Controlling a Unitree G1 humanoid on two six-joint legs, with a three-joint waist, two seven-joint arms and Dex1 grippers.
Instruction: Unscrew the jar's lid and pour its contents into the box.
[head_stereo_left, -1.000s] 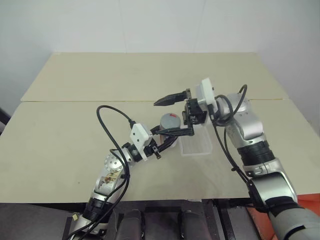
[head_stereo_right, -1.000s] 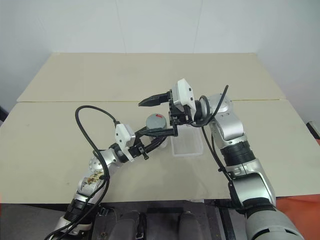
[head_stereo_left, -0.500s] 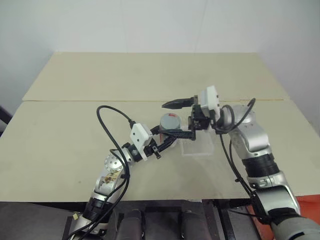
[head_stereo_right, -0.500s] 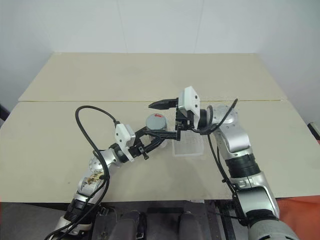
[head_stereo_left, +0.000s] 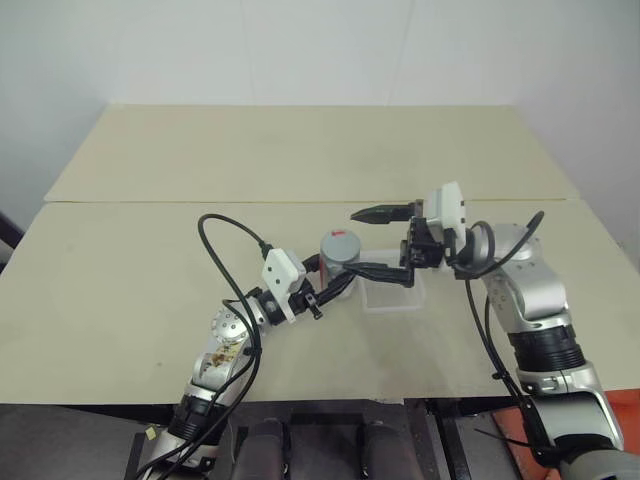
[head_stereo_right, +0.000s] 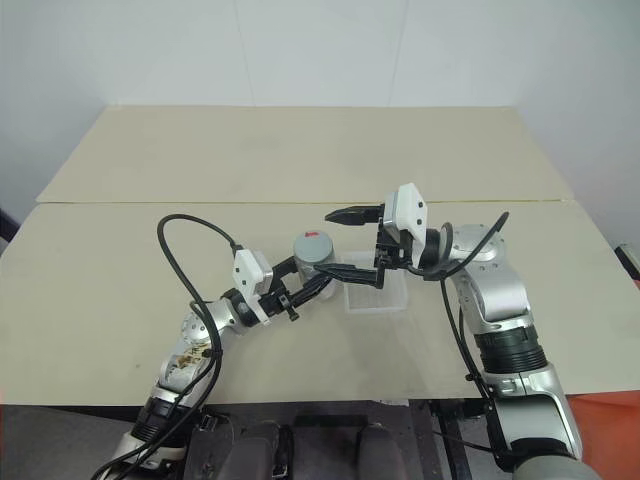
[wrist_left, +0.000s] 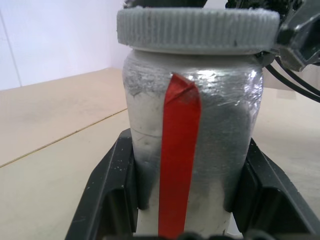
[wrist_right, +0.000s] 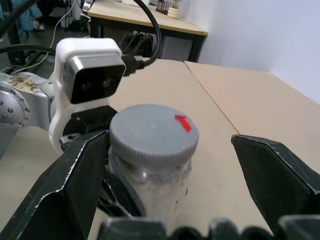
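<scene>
My left pincer (wrist_left: 185, 200) pinches the jar (head_stereo_left: 337, 262) upright, lid (wrist_right: 153, 131) still on. My right pincer (wrist_right: 165, 165) is spread wide, fingers either side of the lid without touching. The box (head_stereo_left: 392, 297) lies on the bench (head_stereo_left: 120, 270) just under it.

Head pair high over the table (head_stereo_left: 120, 260); wrist views close on the jar (wrist_left: 192, 150).

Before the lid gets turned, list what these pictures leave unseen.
- Contents: the jar wall is clear, but what's inside can't be made out in either wrist view, lid still on.
- Jar base: cut off by the left wrist view's lower edge, between the left gripper's fingers.
- Box interior: partly behind the right gripper, too small in the eye views.
</scene>
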